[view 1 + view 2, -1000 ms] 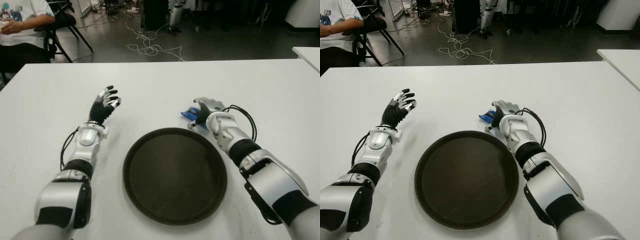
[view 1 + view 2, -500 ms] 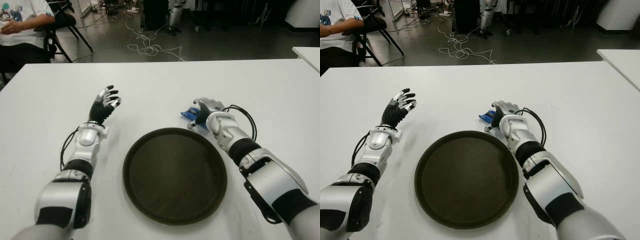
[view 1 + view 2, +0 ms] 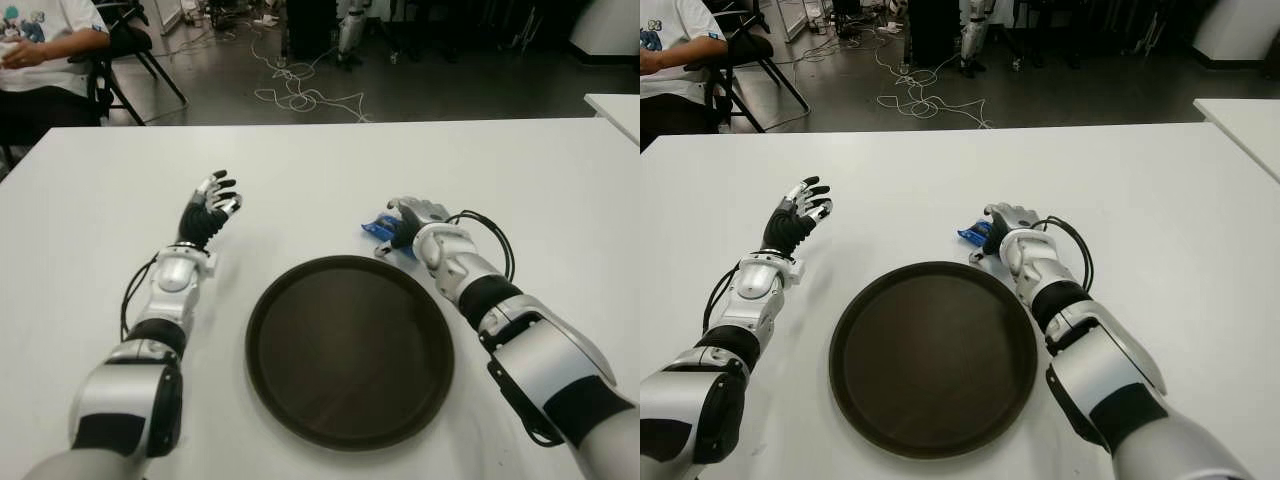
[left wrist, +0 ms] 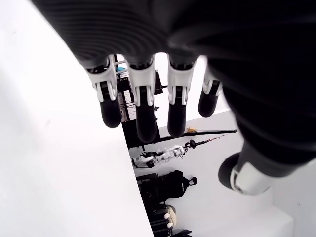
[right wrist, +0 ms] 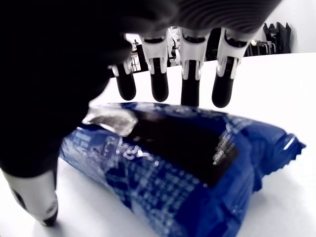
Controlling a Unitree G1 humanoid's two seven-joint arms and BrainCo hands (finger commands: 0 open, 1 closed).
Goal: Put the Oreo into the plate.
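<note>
Right hand [image 5: 148, 74] arched over Oreo [image 5: 182, 168], seemingly ungripped.

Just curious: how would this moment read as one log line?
right hand: over Oreo pack, fingers open | plate: empty | left hand: idle, open

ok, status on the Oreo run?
Right hand over the blue Oreo pack just beyond the plate, fingers not closed. Left hand open, idle left of plate. Pack on table, path clear.
</note>
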